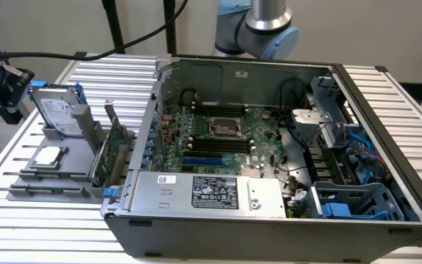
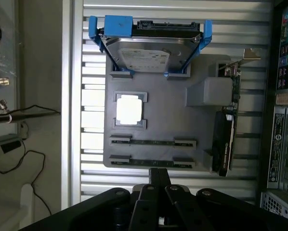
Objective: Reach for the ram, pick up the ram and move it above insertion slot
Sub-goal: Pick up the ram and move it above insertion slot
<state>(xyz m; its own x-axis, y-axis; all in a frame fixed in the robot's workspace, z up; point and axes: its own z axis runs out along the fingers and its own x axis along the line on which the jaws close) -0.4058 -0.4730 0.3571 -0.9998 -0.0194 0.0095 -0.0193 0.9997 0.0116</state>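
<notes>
Two rams stand on edge in the grey fixture (image 2: 156, 103), one in the nearer holder (image 2: 152, 159) and one just beyond it (image 2: 152, 143); in the exterior view they are thin strips (image 1: 48, 191) at the fixture's front. My gripper (image 2: 158, 174) hangs well above the fixture on the rams' side, its black fingers drawn together with nothing between them. The black insertion slots (image 1: 218, 144) lie on the motherboard inside the open computer case (image 1: 270, 220).
The fixture also carries a hard drive in a blue frame (image 2: 151, 48), a processor chip (image 2: 129, 109) and a broad expansion card with a metal bracket (image 2: 228, 125). The ribbed metal table (image 1: 42, 225) surrounds it. Dark hardware with a cable (image 1: 2, 82) is at the exterior view's left edge.
</notes>
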